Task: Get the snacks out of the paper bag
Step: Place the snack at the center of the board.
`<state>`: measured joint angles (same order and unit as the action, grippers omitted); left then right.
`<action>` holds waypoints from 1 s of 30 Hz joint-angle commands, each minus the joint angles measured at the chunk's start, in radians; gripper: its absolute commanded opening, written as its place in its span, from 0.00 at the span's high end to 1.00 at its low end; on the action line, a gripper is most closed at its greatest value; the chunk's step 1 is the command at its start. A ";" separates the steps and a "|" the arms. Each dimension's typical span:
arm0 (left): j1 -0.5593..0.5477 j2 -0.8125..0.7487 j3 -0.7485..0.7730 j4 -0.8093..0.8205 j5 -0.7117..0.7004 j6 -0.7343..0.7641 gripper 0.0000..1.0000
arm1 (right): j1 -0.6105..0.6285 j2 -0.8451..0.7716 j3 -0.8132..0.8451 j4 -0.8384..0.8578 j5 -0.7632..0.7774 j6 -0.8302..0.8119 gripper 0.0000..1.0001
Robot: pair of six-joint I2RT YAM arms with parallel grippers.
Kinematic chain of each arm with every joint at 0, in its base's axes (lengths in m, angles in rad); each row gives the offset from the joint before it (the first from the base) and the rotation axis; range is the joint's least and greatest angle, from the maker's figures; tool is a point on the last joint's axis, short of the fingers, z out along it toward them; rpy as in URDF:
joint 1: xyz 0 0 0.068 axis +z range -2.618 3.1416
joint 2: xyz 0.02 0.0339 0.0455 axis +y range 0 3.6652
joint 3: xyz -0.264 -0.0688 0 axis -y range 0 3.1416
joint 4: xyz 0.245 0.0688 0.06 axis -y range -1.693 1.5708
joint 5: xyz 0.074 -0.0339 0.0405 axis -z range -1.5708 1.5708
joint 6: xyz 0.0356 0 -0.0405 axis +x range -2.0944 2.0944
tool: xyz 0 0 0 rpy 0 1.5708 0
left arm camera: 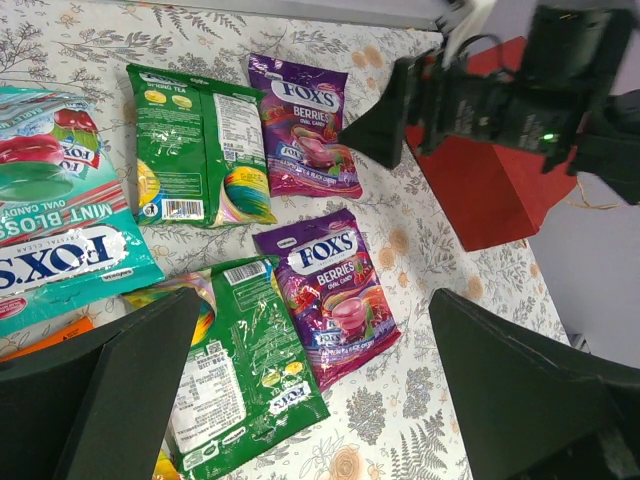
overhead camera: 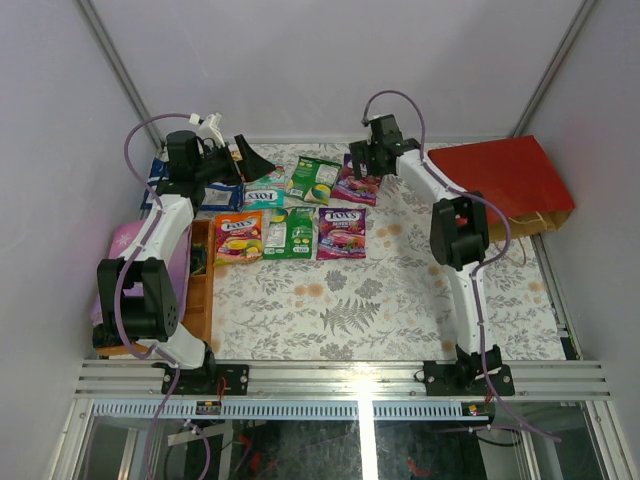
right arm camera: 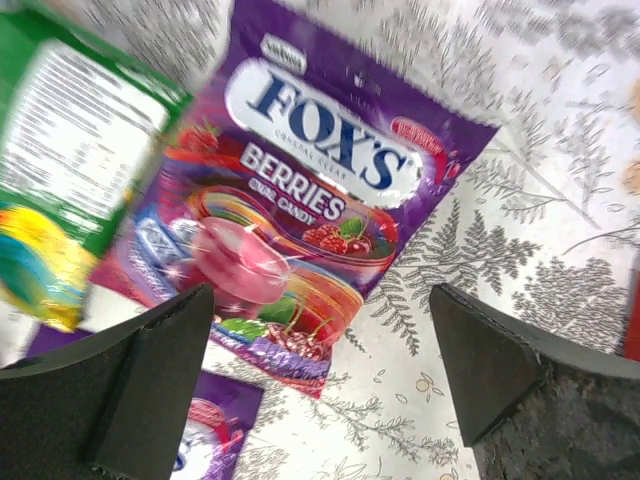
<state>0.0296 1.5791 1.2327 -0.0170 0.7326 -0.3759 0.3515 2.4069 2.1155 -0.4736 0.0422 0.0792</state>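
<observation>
Red flat paper bag [overhead camera: 497, 176] lies open-mouthed | glossy candy packets [overhead camera: 290, 232] spread left of it | right gripper [right arm camera: 320, 305] released over purple FOX'S packet [right arm camera: 330, 180] | left gripper [left arm camera: 312, 325] released, empty

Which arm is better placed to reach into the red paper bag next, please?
Right. The right arm, jaws open, is beside the paper bag; the left arm sits beyond the packets.

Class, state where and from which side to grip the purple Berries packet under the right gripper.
The purple Berries packet lies flat: pinch its free edge beside bare cloth, away from the green packet, descending from above with the right gripper.
</observation>
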 commanded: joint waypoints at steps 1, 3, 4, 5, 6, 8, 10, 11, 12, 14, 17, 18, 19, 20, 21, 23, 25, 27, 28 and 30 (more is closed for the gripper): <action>0.010 0.010 0.030 -0.001 -0.004 0.016 0.00 | 0.010 -0.134 0.013 0.138 0.030 0.127 0.03; 0.009 0.009 0.031 -0.001 -0.003 0.016 0.00 | 0.016 -0.086 0.063 0.120 0.057 0.183 0.01; 0.009 0.008 0.031 -0.002 -0.003 0.016 0.00 | 0.019 -0.056 0.090 0.110 0.075 0.208 0.00; 0.010 0.007 0.030 -0.003 -0.005 0.017 0.00 | 0.023 -0.031 0.109 0.106 0.088 0.229 0.00; 0.010 0.006 0.029 -0.003 -0.005 0.017 0.00 | 0.026 -0.007 0.124 0.106 0.094 0.245 0.01; 0.010 0.006 0.029 -0.004 -0.006 0.019 0.00 | 0.032 0.036 0.145 0.107 0.113 0.265 0.01; 0.010 0.011 0.030 -0.002 -0.007 0.019 0.00 | 0.044 0.067 0.160 0.104 0.155 0.262 0.01; 0.010 0.012 0.032 -0.002 -0.006 0.019 0.00 | 0.048 0.083 0.167 0.103 0.174 0.255 0.00; 0.010 0.016 0.032 -0.002 -0.004 0.018 0.00 | 0.053 0.098 0.172 0.102 0.189 0.247 0.01; 0.010 0.022 0.035 0.000 -0.003 0.017 0.00 | 0.059 0.127 0.183 0.098 0.206 0.232 0.01; 0.009 0.024 0.035 -0.001 -0.001 0.016 0.00 | 0.068 0.173 0.209 0.080 0.223 0.212 0.00; 0.010 0.024 0.034 0.000 -0.003 0.017 0.00 | 0.071 0.185 0.216 0.073 0.227 0.203 0.00; 0.009 0.024 0.034 0.000 -0.002 0.017 0.00 | 0.073 0.194 0.219 0.067 0.230 0.195 0.00; 0.010 0.024 0.034 -0.003 -0.004 0.018 0.00 | 0.075 0.199 0.217 0.063 0.229 0.184 0.00; 0.010 0.022 0.035 -0.003 -0.004 0.018 0.00 | 0.078 0.199 0.210 0.060 0.228 0.174 0.01; 0.010 0.022 0.034 -0.004 -0.005 0.018 0.00 | 0.081 0.190 0.182 0.064 0.224 0.147 0.01; 0.010 0.023 0.035 -0.004 -0.005 0.018 0.00 | 0.082 0.164 0.142 0.075 0.200 0.113 0.00; 0.010 0.022 0.034 -0.004 -0.004 0.017 0.00 | 0.082 0.141 0.096 0.089 0.150 0.056 0.00; 0.010 0.021 0.034 -0.004 -0.004 0.019 0.00 | 0.082 0.129 0.070 0.099 0.110 0.023 0.00; 0.010 0.020 0.035 -0.004 -0.003 0.019 0.00 | 0.081 0.110 0.033 0.107 0.039 -0.035 0.01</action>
<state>0.0299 1.5940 1.2343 -0.0177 0.7330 -0.3756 0.4210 2.5755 2.2261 -0.3298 0.2054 0.1925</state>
